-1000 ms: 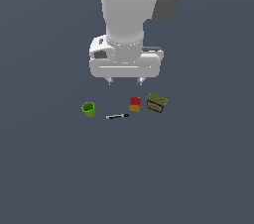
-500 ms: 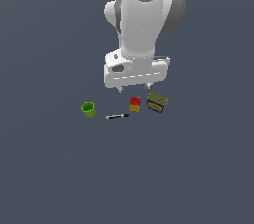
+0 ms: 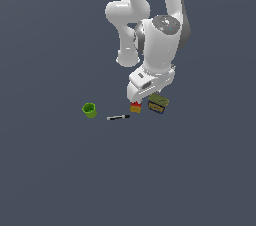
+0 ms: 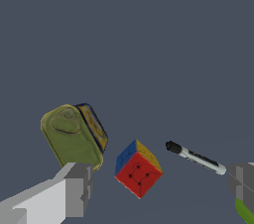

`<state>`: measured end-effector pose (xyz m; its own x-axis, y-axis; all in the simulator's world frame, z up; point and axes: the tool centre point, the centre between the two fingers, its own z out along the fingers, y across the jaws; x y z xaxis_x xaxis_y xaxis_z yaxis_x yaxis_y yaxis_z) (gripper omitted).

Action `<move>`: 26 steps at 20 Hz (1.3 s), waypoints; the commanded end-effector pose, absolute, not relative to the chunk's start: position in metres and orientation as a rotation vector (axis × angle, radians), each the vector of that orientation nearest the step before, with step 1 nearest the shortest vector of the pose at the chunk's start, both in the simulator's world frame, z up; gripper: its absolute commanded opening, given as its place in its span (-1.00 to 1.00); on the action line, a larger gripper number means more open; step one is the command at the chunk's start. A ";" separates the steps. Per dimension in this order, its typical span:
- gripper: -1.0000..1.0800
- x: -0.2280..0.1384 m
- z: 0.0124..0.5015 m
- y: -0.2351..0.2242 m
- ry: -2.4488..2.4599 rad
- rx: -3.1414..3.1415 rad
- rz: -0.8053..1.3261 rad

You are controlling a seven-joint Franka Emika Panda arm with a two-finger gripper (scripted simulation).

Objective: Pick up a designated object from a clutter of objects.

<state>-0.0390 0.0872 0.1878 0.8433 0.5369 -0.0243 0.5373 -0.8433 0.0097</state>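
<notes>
The designated can (image 3: 158, 103) has an olive-green top and blue sides with a yellow label. It lies on the floor at the exterior view's right end of the clutter. In the wrist view the can (image 4: 72, 136) lies tilted next to one finger (image 4: 74, 191). The red-and-yellow block (image 3: 135, 107) (image 4: 138, 169) sits between the fingers. My gripper (image 3: 141, 96) (image 4: 159, 178) is open and empty, low over the block and beside the can. The black pen (image 3: 118, 117) (image 4: 196, 157) and the green cup (image 3: 89, 110) lie further to the exterior view's left.
All the items sit on a flat dark grey floor (image 3: 60, 170). The white arm (image 3: 157, 45) reaches down from above and hides the ground behind the block. A sliver of the green cup (image 4: 244, 211) shows by the other finger (image 4: 242, 181).
The arm has come down and swung toward the exterior view's right. The gripper now hangs just above the block and can. The items have not moved.
</notes>
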 end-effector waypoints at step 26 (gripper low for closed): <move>0.92 -0.103 0.103 0.156 1.580 2.715 -0.001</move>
<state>-0.1027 0.1562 0.1058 0.4944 0.8692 -0.0004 0.8692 -0.4944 0.0000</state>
